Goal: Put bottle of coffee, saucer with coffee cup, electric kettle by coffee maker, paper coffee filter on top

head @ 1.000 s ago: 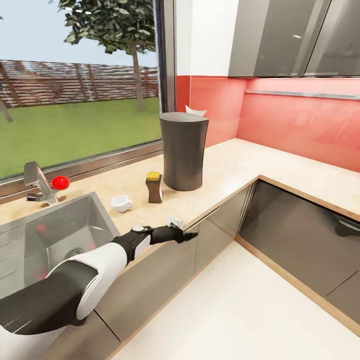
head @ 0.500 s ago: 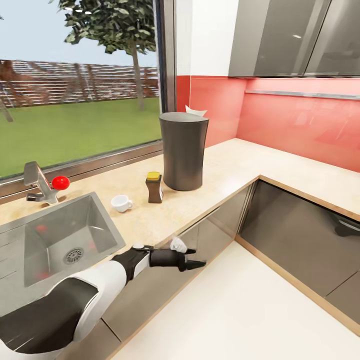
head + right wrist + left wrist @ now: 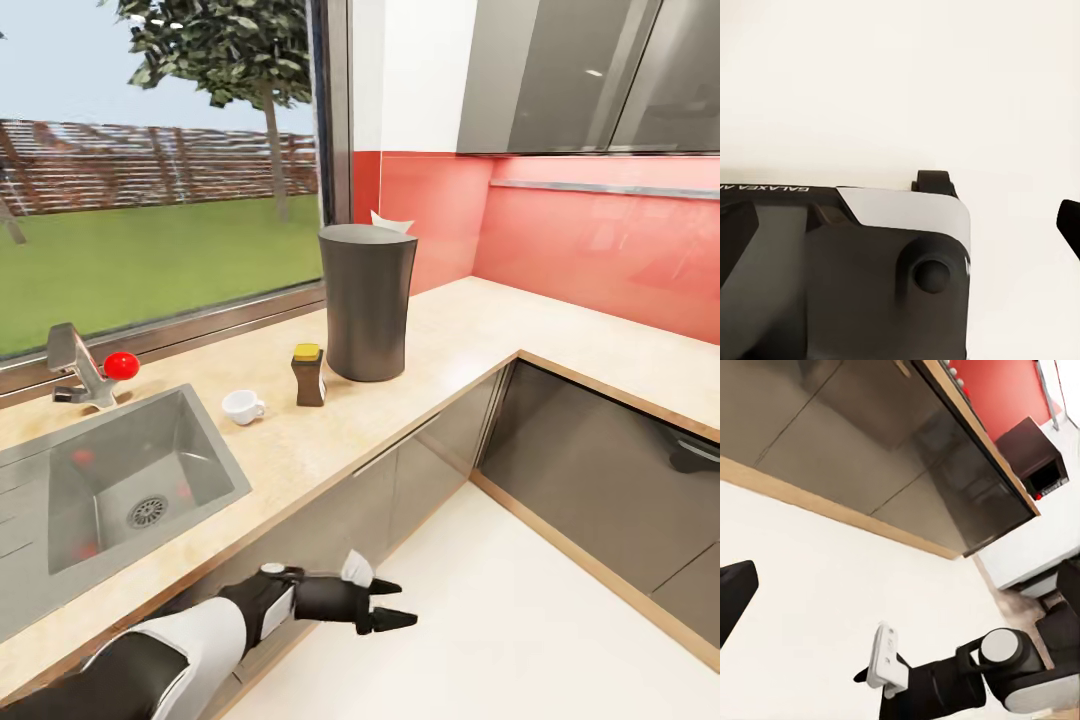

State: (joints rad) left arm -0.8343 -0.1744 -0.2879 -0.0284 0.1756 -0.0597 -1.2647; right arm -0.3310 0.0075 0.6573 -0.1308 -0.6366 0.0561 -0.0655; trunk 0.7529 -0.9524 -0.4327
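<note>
So the left end effector [image 3: 398,603] hangs low in front of the cabinet doors [image 3: 420,475], out over the pale floor [image 3: 520,620], with its two dark fingers spread apart and nothing between them. Up on the tabletop [image 3: 450,330] the tall dark coffee maker [image 3: 366,302] stands near the window corner, and there's a bit of white paper filter [image 3: 392,221] peeking up right behind its rim, can't tell if it's actually resting on top. The coffee bottle [image 3: 309,375] with the yellow lid stands just beside the coffee maker, on the sink side. The little white coffee cup [image 3: 241,406] sits upright straight on the tabletop, between the bottle and the sink [image 3: 130,480]. A faucet with a red knob [image 3: 121,365] is behind the sink. The right wrist view mostly gives me a dark robot body part [image 3: 847,277] over the floor, plus both dark fingertips at the side edges, spread wide apart, so the right end effector is open.
</note>
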